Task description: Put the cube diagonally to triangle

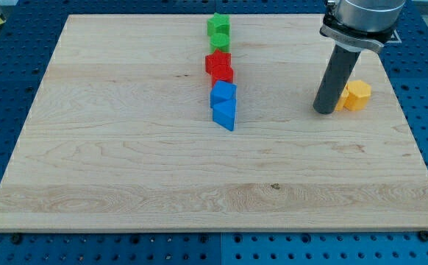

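Note:
A blue cube (223,92) sits near the middle of the wooden board (126,162). A blue triangle (226,115) touches it just below. My tip (324,111) stands on the board well to the right of both, about a quarter of the board's width away. It is right next to the left side of a yellow block, just left of a yellow hexagon. The rod partly hides the yellow block's left edge.
Above the blue cube, a column of blocks runs to the view's top: a red block (223,74), a red star (217,62), a green block (220,41) and a green star (218,25). The arm's grey wrist (361,18) hangs over the top right corner.

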Tool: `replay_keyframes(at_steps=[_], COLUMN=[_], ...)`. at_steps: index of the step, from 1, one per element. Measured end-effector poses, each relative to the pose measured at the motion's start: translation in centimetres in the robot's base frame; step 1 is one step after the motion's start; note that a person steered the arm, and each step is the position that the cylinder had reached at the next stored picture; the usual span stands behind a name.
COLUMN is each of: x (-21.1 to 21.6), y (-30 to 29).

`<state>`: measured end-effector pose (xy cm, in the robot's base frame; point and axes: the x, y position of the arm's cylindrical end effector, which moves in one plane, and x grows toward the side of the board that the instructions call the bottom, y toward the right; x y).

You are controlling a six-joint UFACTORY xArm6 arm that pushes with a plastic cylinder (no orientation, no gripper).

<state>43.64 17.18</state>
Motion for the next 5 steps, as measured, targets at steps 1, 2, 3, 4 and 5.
replay_keyframes(at_steps=[1, 2, 3, 4, 5], x=[0.0, -0.6, -0.6, -0.6, -2.0], y=[-3.3, -7.2, -7.4, -7.7, -11.7])
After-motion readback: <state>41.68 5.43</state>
